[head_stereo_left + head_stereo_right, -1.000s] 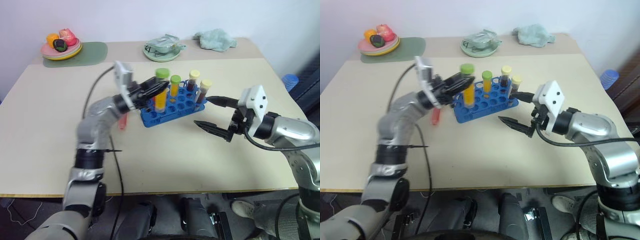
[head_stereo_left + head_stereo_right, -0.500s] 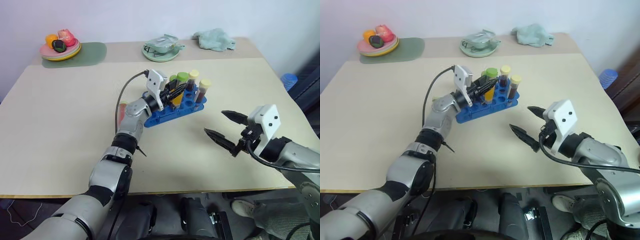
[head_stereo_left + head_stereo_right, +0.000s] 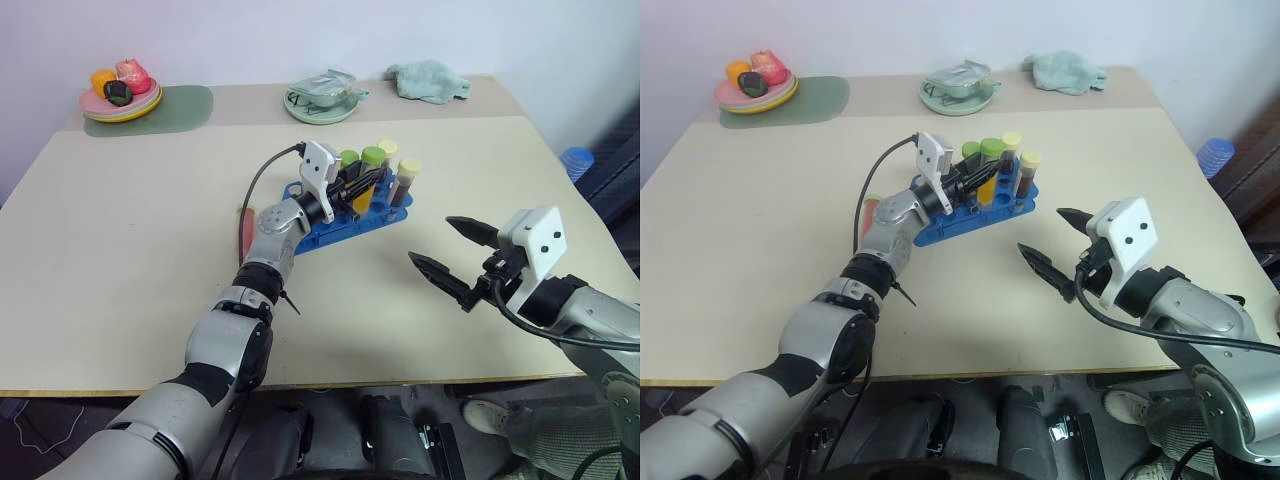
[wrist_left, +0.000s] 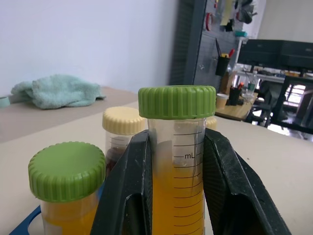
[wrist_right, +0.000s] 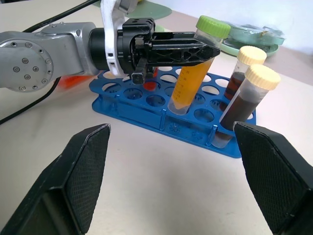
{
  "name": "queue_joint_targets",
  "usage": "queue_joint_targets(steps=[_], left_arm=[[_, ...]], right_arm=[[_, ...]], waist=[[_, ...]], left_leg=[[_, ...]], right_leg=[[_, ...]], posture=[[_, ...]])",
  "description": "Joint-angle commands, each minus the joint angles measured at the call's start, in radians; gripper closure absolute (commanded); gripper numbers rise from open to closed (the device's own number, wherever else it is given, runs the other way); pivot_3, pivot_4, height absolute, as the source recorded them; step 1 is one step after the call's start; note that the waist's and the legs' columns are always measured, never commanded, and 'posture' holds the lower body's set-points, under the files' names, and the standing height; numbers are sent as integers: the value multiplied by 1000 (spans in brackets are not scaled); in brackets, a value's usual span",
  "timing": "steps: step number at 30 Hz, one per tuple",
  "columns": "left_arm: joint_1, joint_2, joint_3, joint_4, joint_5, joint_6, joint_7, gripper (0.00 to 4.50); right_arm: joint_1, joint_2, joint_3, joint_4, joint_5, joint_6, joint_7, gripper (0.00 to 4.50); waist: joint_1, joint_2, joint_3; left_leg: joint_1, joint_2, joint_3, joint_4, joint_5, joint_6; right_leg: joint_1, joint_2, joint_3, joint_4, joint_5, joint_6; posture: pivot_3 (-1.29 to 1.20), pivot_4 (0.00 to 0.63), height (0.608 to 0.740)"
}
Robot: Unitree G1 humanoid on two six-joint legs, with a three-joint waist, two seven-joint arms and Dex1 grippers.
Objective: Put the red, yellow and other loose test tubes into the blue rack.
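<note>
Left claw (image 5: 195, 49) clamped on green-capped yellow tube (image 5: 193, 78), tip seated in blue rack (image 5: 146, 105) mid-desk (image 3: 120, 250), tilted. Right claw (image 3: 455, 255) spread wide, empty, nearby. Red tube (image 3: 245, 228) lying loose beside rack. Risk: tilted release jamming tube or dragging rack.

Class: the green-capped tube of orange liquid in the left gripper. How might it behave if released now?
The green-capped tube leans in the blue rack, so it may tip further. Smooth plastic between the left gripper fingers could slip. Mostly full, it is probably heavy for its size.
</note>
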Motion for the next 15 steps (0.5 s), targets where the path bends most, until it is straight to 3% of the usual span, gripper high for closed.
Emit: queue_joint_targets(steps=[1,10,15], left_arm=[[-15,2,-10,41,38,-12,20,3732],[-27,-15,7,90,42,-27,-5,3732],[-12,-35,57,44,-19,23,-39,1292]], right_arm=[[0,-3,-20,-18,2,-27,2,370],[19,-4,-22,-15,-7,-55,14,370],[26,-9,-26,-20,-4,-59,15,370]], waist=[[0,0,0],[0,0,0],[0,0,0]], left_leg=[[0,0,0,0,0,0],[0,0,1,0,0,0],[0,0,1,0,0,0]], right_leg=[[0,0,0,0,0,0],[0,0,0,0,0,0],[0,0,0,0,0,0]], posture=[[0,150,740],[0,150,740],[0,150,740]])
